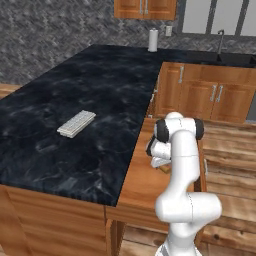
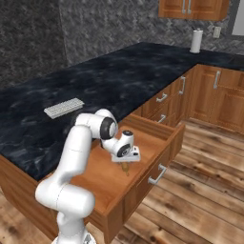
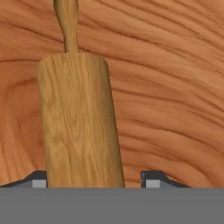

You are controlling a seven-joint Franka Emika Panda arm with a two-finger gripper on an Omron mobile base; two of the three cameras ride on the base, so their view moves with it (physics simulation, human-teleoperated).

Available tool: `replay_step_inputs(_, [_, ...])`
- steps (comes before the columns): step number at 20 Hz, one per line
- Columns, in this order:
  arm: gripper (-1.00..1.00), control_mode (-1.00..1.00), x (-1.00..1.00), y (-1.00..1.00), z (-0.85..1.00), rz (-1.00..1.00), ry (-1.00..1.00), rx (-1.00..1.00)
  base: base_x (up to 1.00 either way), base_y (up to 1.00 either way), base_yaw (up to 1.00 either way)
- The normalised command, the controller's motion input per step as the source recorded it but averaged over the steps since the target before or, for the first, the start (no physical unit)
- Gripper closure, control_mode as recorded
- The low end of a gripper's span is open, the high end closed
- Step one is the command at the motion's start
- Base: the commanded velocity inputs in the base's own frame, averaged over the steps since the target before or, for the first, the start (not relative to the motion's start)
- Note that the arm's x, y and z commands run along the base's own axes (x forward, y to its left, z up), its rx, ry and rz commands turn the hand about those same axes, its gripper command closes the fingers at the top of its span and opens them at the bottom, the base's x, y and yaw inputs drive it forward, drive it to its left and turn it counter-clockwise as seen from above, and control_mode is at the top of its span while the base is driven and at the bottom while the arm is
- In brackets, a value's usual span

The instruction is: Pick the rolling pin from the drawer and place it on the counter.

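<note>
I see the black surface (image 1: 90, 95) running to the back wall, a grey block (image 1: 76, 123) near its front edge. The drawer (image 2: 143, 138) stands open; I judge this the grasp step. My pincer (image 3: 89, 181) straddles the rolling pin (image 3: 76, 122) on the drawer bottom, apparently unclosed. Next: close, lift.

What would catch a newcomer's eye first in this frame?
The white arm bent down into the open drawer, its hand low over the wooden bottom. In the hand view the rolling pin looms large, lying between the two fingertips on the drawer floor. On the black counter a pale grey ridged block lies alone.
</note>
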Motion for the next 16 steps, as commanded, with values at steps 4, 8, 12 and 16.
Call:
replay_step_inputs(4, [1.00, -1.00, -0.17, 0.00, -0.81, 0.00, 0.00, -0.01, 0.00, 0.00, 0.00])
replay_step_inputs(8, [1.00, -1.00, -0.25, -0.08, -0.58, 0.00, 0.00, 0.00, 0.00, 0.00, 0.00])
replay_step_inputs(12, [1.00, -1.00, -0.37, -0.58, -0.20, 0.00, -0.04, 0.08, 0.00, 0.00, 0.00])
replay_step_inputs(16, [1.00, -1.00, -0.34, -0.80, 0.17, -0.04, -0.15, 0.21, 0.00, 0.00, 0.00])
